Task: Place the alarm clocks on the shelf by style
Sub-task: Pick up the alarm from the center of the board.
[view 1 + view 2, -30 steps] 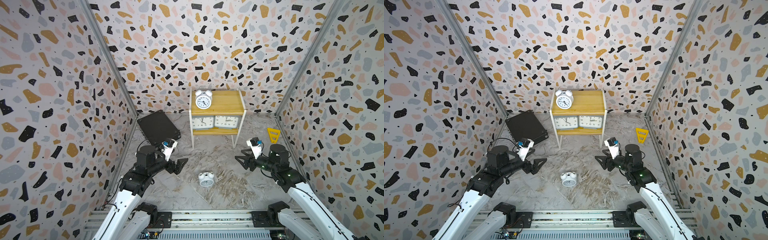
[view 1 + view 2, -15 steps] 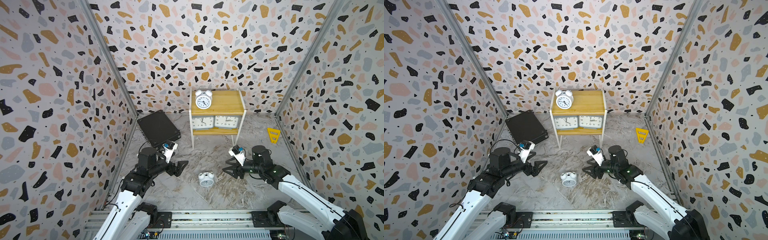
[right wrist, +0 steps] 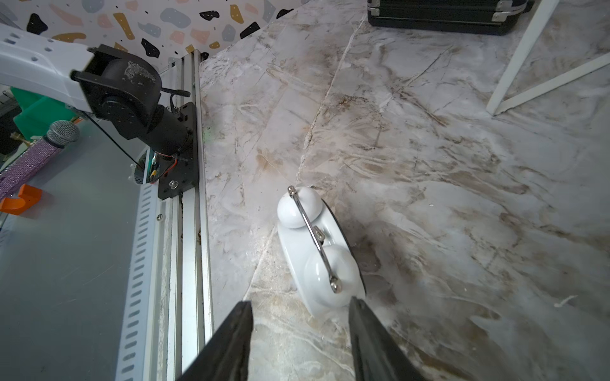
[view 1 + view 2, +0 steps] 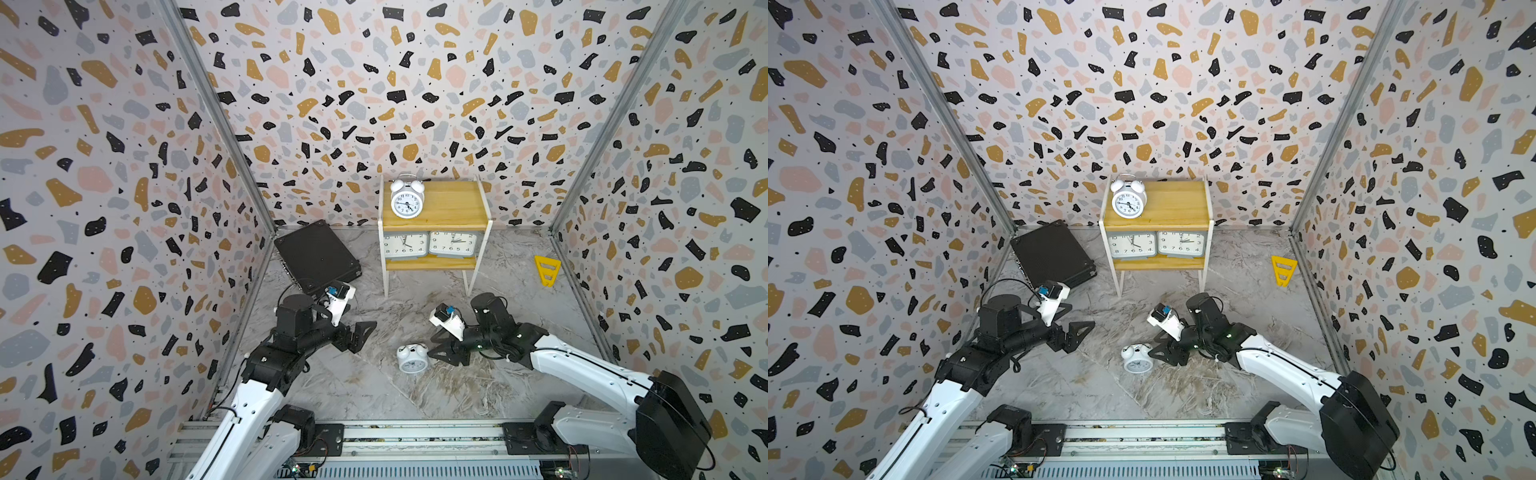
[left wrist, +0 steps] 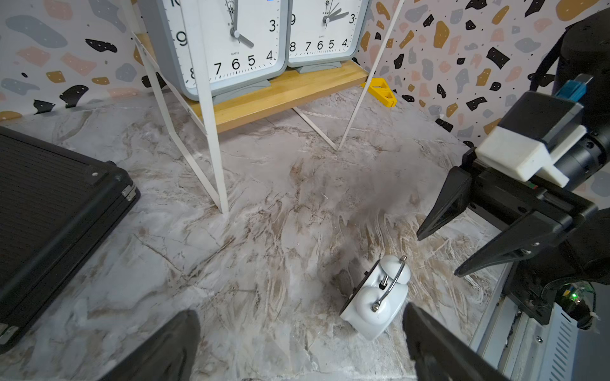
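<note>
So, the small round glossy-white twin-bell alarm clock (image 4: 412,360) with its thin metal handle sits on the marbled grey tabletop (image 4: 374,399), well in front of the two-tier yellowish wooden shelf (image 4: 453,203). The right claw (image 4: 433,348) has its tapered black fingers apart, tips just beside the bells, gripping nothing. The left claw (image 4: 365,336) gapes wide, empty. A second white twin-bell clock (image 4: 406,202) stands on the top board, and two grey rounded-rectangular clocks (image 4: 405,245) fill the lower one.

Terrazzo-print walls (image 4: 374,83), black, ochre, pink & grey flecks on off-white, ring a grey marble-look floor (image 4: 374,399) w/ brown veins. Shelf (image 4: 451,199): yellowish wood boards, white frame. Both twin-bell clocks (image 4: 406,202) (image 4: 411,360) white, blk numerals; rectangular clocks (image 4: 405,245) (image 4: 453,243) grey w/ white faces. Case (image 4: 316,257) blk, ribbed. Triangular piece (image 4: 547,270) yellow. Arms (image 4: 257,407) white w/ blk joints.
</note>
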{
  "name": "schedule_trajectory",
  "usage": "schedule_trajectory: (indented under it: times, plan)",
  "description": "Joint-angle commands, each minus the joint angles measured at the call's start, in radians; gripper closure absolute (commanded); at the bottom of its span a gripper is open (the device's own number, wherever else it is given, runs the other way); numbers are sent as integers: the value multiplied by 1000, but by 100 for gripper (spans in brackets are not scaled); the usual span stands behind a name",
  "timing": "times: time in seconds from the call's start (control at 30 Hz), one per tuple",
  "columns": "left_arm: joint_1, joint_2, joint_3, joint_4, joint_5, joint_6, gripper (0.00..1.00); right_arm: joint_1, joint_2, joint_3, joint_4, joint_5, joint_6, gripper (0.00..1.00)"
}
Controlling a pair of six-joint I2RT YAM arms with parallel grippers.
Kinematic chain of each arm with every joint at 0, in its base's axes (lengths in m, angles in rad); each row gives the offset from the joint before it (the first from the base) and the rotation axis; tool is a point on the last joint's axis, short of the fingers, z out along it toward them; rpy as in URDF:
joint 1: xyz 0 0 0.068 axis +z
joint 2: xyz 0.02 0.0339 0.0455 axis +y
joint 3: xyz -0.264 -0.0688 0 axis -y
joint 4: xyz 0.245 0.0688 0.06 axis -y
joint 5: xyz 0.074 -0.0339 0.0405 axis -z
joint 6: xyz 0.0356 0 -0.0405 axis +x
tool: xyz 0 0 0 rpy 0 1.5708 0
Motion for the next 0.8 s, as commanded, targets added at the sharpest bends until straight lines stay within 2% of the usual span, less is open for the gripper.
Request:
schedule_trajectory:
  times: [0.0, 0.5, 0.63, 0.77]
  plan:
    - [4, 1, 6, 20, 21, 5, 1, 24, 27, 55, 26, 34, -19, 50]
    - [4, 10, 7, 17, 26, 6, 1, 71, 136, 94, 50, 95, -31, 52]
    - [4, 12, 6, 17, 27, 9, 1, 74, 145, 90, 50, 94, -37, 63]
    - [4, 12, 7, 14, 24, 11, 1, 76, 152, 88, 49, 94, -42, 80]
